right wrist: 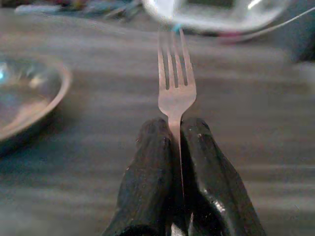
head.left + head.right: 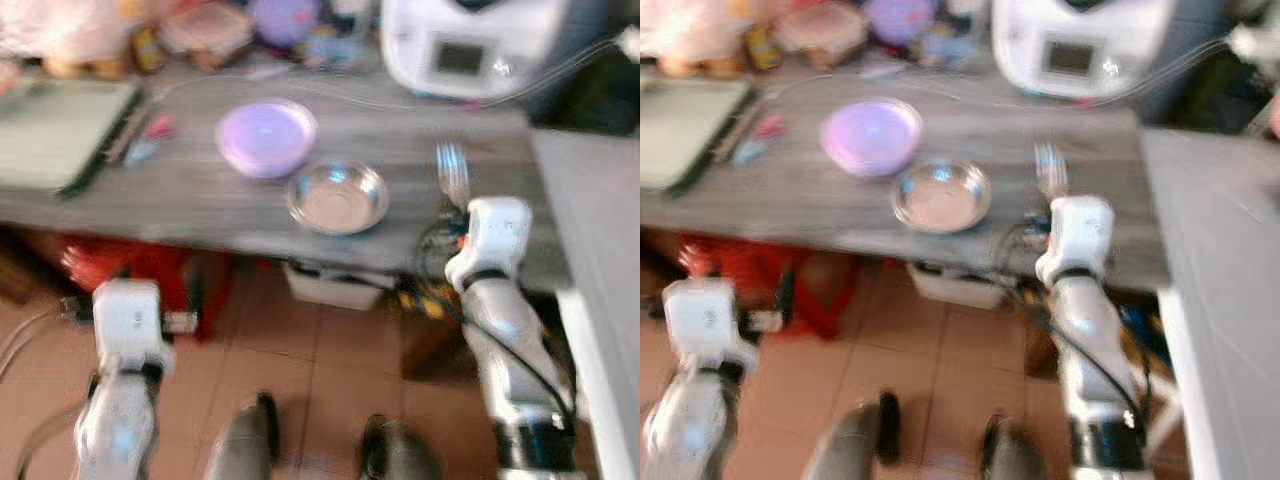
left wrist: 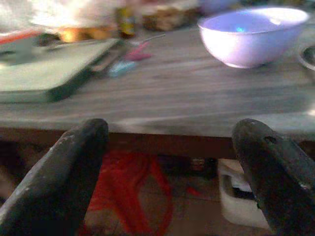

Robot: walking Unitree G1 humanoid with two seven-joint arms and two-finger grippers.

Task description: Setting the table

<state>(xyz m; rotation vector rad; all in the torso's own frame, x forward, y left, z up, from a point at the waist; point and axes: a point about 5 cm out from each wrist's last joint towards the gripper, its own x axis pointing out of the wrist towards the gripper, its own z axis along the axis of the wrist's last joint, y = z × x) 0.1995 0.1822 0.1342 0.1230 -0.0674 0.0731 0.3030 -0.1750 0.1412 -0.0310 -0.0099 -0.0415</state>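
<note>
The right gripper (image 1: 174,142), clamped on a fork (image 1: 174,83), is down at the bench (image 2: 200,210) top near its front edge, beside the steel bowl (image 2: 338,196). The left gripper (image 3: 172,162) hangs wide open and empty. Best laid flat beside the bowl, tines forward.

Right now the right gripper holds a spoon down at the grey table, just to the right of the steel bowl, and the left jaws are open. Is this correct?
Not quite: it is a fork, not a spoon. The right wrist view shows its tines, with the handle pinched in the right gripper. The rest holds: it is down at the grey table, to the right of the steel bowl, and the left gripper has its jaws open.
</note>
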